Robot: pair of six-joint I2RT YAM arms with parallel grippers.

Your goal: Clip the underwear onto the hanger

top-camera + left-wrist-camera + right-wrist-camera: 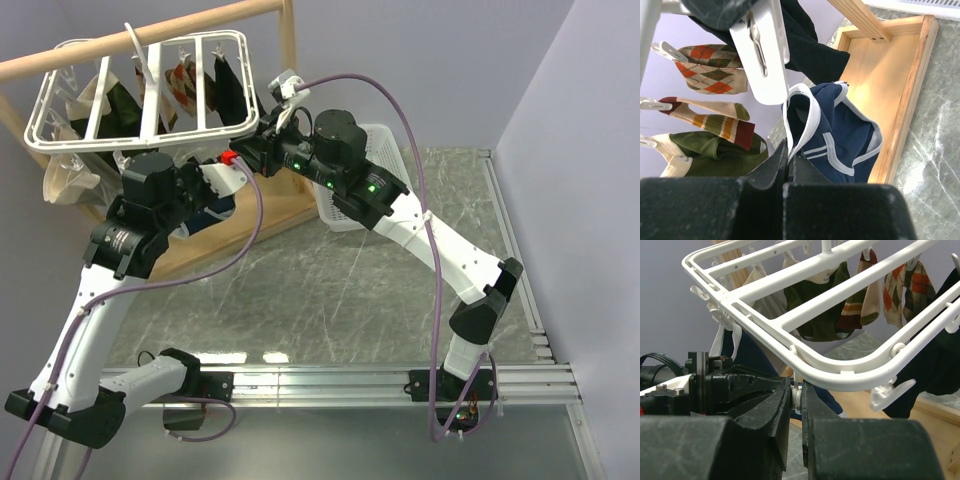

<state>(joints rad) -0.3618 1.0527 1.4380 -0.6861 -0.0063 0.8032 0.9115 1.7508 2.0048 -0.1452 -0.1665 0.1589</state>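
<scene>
Nearest us, the left gripper [788,152] has its two dark fingers pressed together on the white-trimmed waistband of the navy underwear [840,135]. The briefs hang from that pinch above the wooden base [885,75] of the stand, on the left of the scene. A broad white clip [765,55] dangles just above the waistband; we cannot tell whether the two touch.

The right gripper [796,385] sits just beneath the near corner of the white hanger [830,375]. Its jaws are drawn almost together on a small white peg [797,397] that hangs from the rim.

From above, we see the hanger hooked over a wooden rail [150,40] at the far left, with both arms reaching up under its right end. Argyle socks [715,70], a striped sock [715,125], a green garment [715,152] and a black garment [810,50] are pegged along its bars. A white basket [385,150] stands behind the right arm on the grey marbled table [330,280].
</scene>
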